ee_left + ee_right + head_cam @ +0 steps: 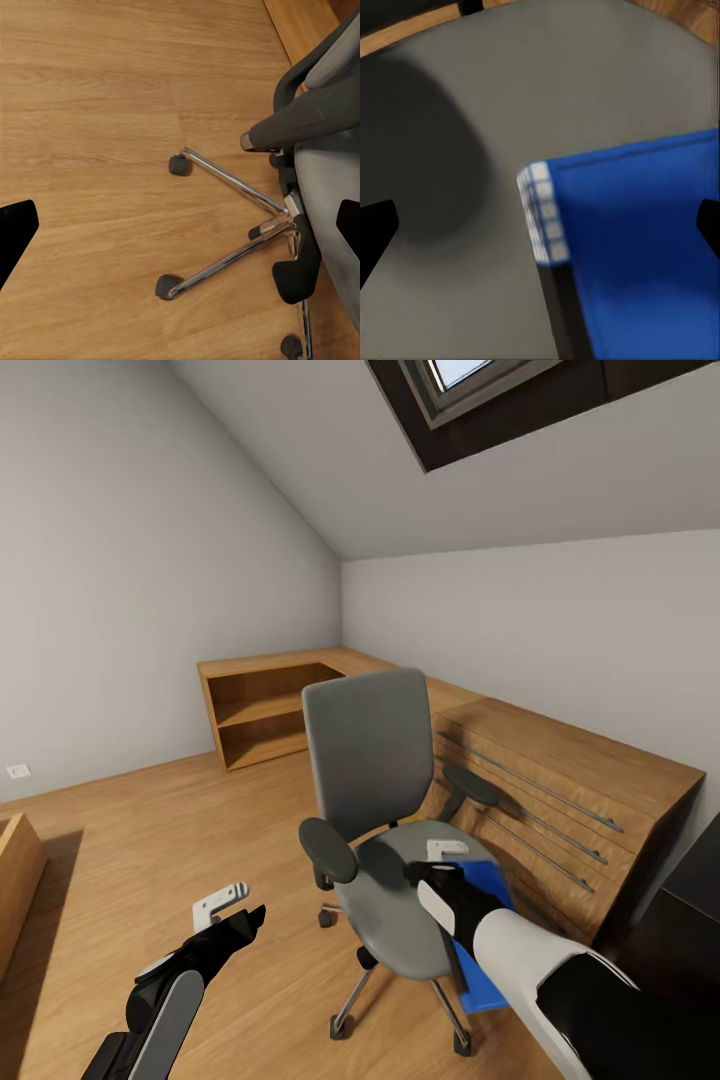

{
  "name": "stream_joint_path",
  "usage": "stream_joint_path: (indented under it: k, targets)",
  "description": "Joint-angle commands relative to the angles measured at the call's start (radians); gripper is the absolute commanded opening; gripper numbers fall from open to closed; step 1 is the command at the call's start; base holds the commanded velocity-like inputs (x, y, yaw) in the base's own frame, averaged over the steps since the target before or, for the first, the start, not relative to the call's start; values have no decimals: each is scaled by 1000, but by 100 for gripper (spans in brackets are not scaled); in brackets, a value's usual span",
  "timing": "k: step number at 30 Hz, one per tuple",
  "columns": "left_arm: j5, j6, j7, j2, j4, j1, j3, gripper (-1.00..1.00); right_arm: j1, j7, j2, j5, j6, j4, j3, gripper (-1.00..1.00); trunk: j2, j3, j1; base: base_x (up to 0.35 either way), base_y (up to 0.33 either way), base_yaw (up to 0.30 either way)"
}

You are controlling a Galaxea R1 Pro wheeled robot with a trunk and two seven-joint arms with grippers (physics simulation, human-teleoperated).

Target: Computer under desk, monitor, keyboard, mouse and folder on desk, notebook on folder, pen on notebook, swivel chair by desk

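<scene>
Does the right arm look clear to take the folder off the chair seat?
Probably yes: the right gripper hovers right over the blue folder on the swivel chair seat, jaws wide, nothing between.

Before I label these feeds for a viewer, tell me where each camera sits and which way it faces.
Head view: high on the robot, looking down at the swivel chair with the folder, both arms in frame.
Left wrist view: on the left arm, facing the floor and chair base; dark pincer fingertips at the edges.
Right wrist view: on the right arm, close above the folder on the seat.
All three share the chair.
</scene>
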Motion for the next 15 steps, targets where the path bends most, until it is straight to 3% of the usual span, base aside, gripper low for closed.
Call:
stream_joint_path:
  k: [1,3,7,10,15]
  targets:
    - [10,1,10,1,-1,-1,-2,100,2,-13,-1,-5,6,-12,8,100,0,-1,0,0,0,0]
    - [10,1,10,1,-1,-1,-1,100,22,-41,-3,-5,6,-55,8,100,0,-1,0,0,0,0]
    - [9,1,10,1,-1,-1,-1,100,102,-141,-13,-5,18,-228,7,100,0,-1,0,0,0,0]
    - [9,1,10,1,-1,-1,-2,100,214,-267,-55,-5,74,-462,8,100,0,-1,0,0,0,0]
    - [9,1,9,1,-1,-1,-2,100,317,-334,-119,-10,154,-714,8,100,0,-1,0,0,0,0]
